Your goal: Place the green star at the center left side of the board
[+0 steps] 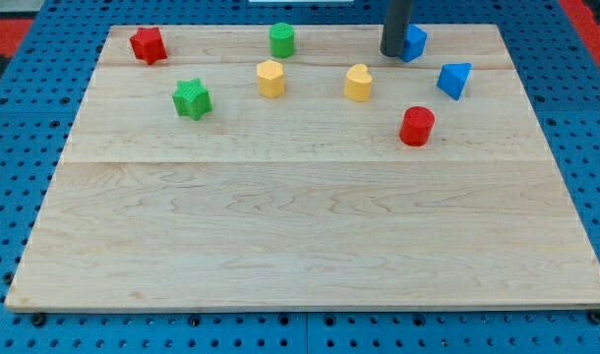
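The green star (192, 99) lies on the wooden board (310, 226) in its upper left part, below and to the right of a red star (148, 44). My tip (394, 52) stands near the board's top edge, right of centre, touching the left side of a blue block (414, 42). The tip is far to the right of the green star, with a yellow hexagon (270, 78) and a yellow heart (358, 83) between them.
A green cylinder (282, 40) sits at the top centre. A blue triangular block (454, 79) lies at the right, and a red cylinder (416, 126) below it to the left. Blue pegboard (15, 147) surrounds the board.
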